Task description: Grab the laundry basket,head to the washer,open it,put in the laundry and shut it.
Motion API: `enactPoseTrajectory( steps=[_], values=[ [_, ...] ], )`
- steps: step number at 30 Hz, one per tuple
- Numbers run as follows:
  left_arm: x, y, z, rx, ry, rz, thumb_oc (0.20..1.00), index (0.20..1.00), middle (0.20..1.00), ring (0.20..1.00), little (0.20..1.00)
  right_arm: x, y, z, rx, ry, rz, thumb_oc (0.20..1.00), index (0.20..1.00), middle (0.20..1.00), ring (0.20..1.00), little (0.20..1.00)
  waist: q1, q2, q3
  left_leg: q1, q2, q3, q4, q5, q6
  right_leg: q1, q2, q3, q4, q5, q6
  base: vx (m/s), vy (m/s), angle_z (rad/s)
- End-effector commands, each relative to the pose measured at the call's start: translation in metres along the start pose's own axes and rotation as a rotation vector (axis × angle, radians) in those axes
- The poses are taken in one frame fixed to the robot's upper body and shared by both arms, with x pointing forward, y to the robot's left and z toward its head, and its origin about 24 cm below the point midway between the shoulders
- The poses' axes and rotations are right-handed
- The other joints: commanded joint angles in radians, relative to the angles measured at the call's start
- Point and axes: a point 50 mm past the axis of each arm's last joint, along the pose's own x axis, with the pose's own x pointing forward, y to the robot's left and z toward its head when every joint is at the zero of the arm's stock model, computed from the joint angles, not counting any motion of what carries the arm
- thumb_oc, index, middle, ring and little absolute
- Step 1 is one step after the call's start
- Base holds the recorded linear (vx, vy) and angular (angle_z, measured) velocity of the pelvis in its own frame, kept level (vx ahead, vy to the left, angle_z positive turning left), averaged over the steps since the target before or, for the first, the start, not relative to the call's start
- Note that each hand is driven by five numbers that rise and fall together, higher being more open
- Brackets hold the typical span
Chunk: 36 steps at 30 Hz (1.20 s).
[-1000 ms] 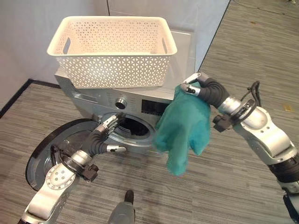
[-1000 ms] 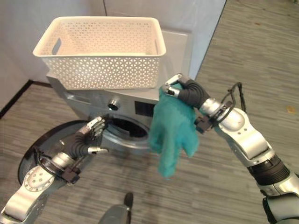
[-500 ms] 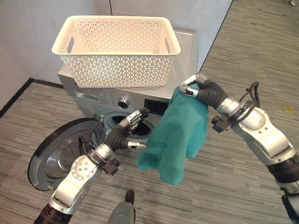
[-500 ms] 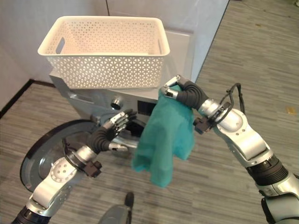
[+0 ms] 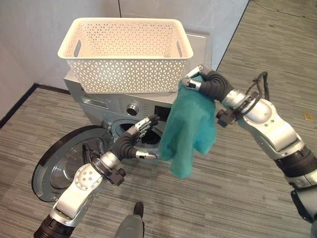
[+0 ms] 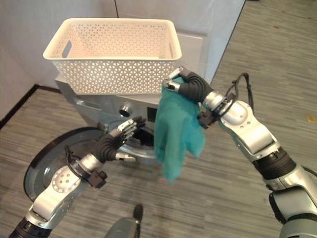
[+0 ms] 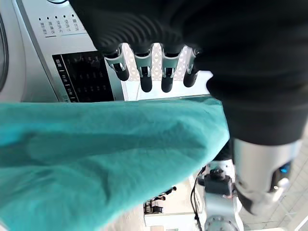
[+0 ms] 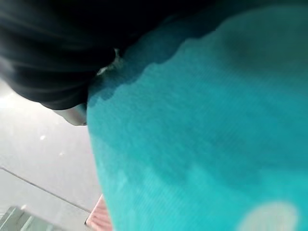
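Observation:
A white lattice laundry basket [image 5: 126, 54] stands on top of the silver washer [image 5: 106, 101]. The washer's round door [image 5: 64, 161] is swung wide open to the left, baring the dark drum opening [image 5: 148, 140]. My right hand [image 5: 207, 85] is shut on the top of a teal cloth [image 5: 190, 129], which hangs in front of the washer's control panel [image 7: 82, 77], right of the opening. My left hand [image 5: 130, 143] hovers in front of the opening with straight fingers [image 7: 144, 79], holding nothing. The teal cloth [image 7: 106, 144] hangs just past those fingers and covers the right wrist view [image 8: 207, 134].
The washer backs onto a white wall [image 5: 29, 34] with a dark skirting [image 5: 17, 104] at the left. The open door takes up the floor space at the lower left. Grey plank floor [image 5: 233, 193] stretches to the right and front of the washer.
My right hand has carried the teal cloth a little up and left, closer to the basket's corner. My left hand has moved a little up and to the right at the drum opening and is still moving.

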Motion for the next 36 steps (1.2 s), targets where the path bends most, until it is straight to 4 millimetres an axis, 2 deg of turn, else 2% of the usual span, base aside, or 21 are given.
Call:
enactPoseTrajectory(
  steps=[1,6,8,12,21,28,30,31,36],
  values=[
    [0.003,-0.006,-0.003,0.063,-0.004,-0.029,1.000,1.000,1.000,1.000,1.000,0.017,-0.002,0.015,0.005,-0.091,-0.052,0.200,0.200,0.200,0.200,0.200,-0.004,0.006,-0.093,-0.012,0.035,0.063,-0.035,-0.007,0.010,-0.046,-0.005,0.034,0.033,-0.018,-0.008,0.00,0.000,0.00],
    [0.023,-0.009,-0.014,0.102,0.021,-0.014,1.000,1.000,1.000,1.000,1.000,0.029,0.013,0.015,0.059,-0.108,-0.031,0.200,0.200,0.200,0.200,0.200,-0.009,0.003,-0.087,-0.012,0.035,0.065,-0.043,-0.004,0.012,-0.056,-0.004,0.041,0.034,-0.016,-0.007,0.00,0.000,0.00],
    [0.038,-0.009,-0.014,0.152,0.010,-0.008,1.000,1.000,1.000,1.000,1.000,0.039,0.022,0.018,0.083,-0.123,-0.006,0.200,0.200,0.200,0.200,0.200,-0.014,0.002,-0.085,-0.011,0.036,0.066,-0.051,0.000,0.011,-0.064,-0.003,0.044,0.036,-0.014,-0.006,0.00,0.000,0.00],
    [0.049,-0.015,-0.017,0.178,0.016,-0.042,1.000,1.000,1.000,1.000,1.000,0.051,0.033,0.021,0.111,-0.139,0.024,0.200,0.200,0.200,0.200,0.200,-0.017,0.001,-0.084,-0.012,0.038,0.068,-0.053,0.003,0.011,-0.069,-0.001,0.050,0.034,-0.011,-0.006,0.00,0.000,-0.04],
    [0.063,-0.034,-0.017,0.151,0.009,-0.138,1.000,1.000,1.000,1.000,1.000,0.070,0.048,0.024,0.170,-0.149,0.046,0.200,0.200,0.200,0.200,0.200,-0.016,0.006,-0.076,-0.025,0.038,0.062,-0.035,0.000,0.009,-0.072,0.001,0.046,0.039,-0.016,-0.012,0.00,-0.001,0.00],
    [0.063,-0.039,-0.025,0.053,0.025,-0.104,1.000,1.000,1.000,1.000,1.000,0.073,0.055,0.020,0.213,-0.143,0.047,0.200,0.200,0.200,0.200,0.200,-0.015,0.011,-0.078,-0.022,0.029,0.059,-0.038,-0.005,0.015,-0.070,-0.008,0.037,0.048,-0.018,-0.010,0.01,0.005,0.01],
    [0.064,-0.036,-0.029,0.019,0.033,-0.053,0.489,0.489,0.489,0.489,0.489,0.072,0.059,0.019,0.225,-0.139,0.057,0.200,0.200,0.200,0.200,0.200,-0.013,0.012,-0.079,-0.021,0.026,0.061,-0.046,-0.002,0.017,-0.073,-0.012,0.031,0.054,-0.020,-0.007,0.01,0.022,0.04],
    [0.064,-0.036,-0.029,0.019,0.033,-0.053,0.200,0.200,0.200,0.200,0.200,0.072,0.059,0.019,0.225,-0.138,0.057,0.200,0.200,0.200,0.200,0.200,-0.013,0.012,-0.079,-0.021,0.026,0.061,-0.046,-0.001,0.017,-0.074,-0.012,0.031,0.054,-0.020,-0.007,0.00,0.000,0.00],
    [0.063,-0.021,-0.026,0.113,0.023,0.025,0.200,0.200,0.200,0.200,0.200,0.069,0.059,0.017,0.230,-0.134,0.052,0.200,0.200,0.200,0.200,0.200,-0.013,0.009,-0.081,-0.016,0.027,0.063,-0.057,0.003,0.016,-0.078,-0.012,0.028,0.056,-0.020,-0.008,0.00,0.000,0.00]
  ],
)
